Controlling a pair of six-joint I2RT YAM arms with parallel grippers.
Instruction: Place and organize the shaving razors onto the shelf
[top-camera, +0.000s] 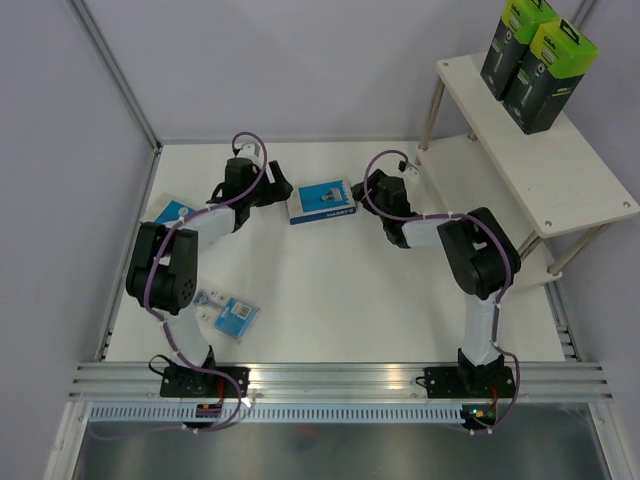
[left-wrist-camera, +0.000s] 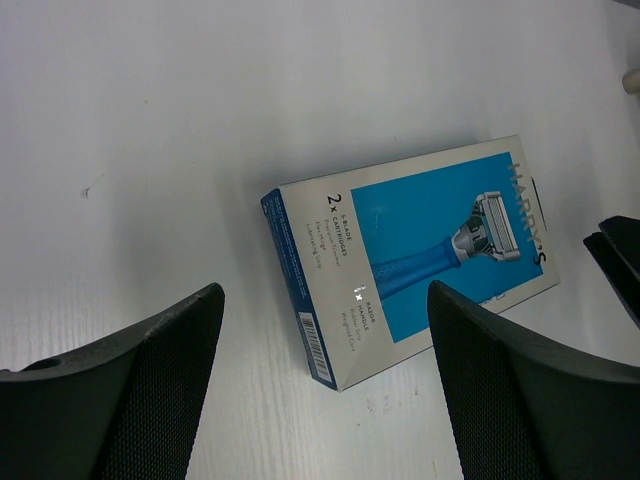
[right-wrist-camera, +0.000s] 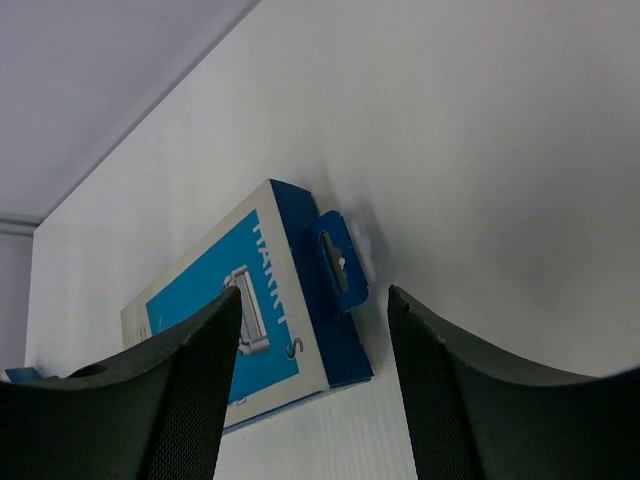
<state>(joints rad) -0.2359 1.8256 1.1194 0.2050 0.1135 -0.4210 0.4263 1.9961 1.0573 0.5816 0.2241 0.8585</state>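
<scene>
Top view: white table (top-camera: 330, 290), grey walls. The shelf (top-camera: 560, 190) stands at right, with two black boxes (top-camera: 530, 60) upright on its upper board. A blue-and-white box (top-camera: 322, 201) lies flat between the left gripper (top-camera: 278, 190) and the right gripper (top-camera: 362, 190). A second flat box (top-camera: 172, 211) lies partly under the left arm. The blister pack (top-camera: 230, 314) lies front-left.

Left wrist: jaws wide apart, empty; the blue-and-white box (left-wrist-camera: 410, 255) lies ahead.

Right wrist: jaws apart, nothing clasped; the blue-and-white box (right-wrist-camera: 270, 270) has its hanger end between them.

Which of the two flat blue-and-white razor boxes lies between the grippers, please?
The middle box, flanked by the left gripper and right gripper; the other box lies near the left edge of the table, partly under the left arm.
</scene>
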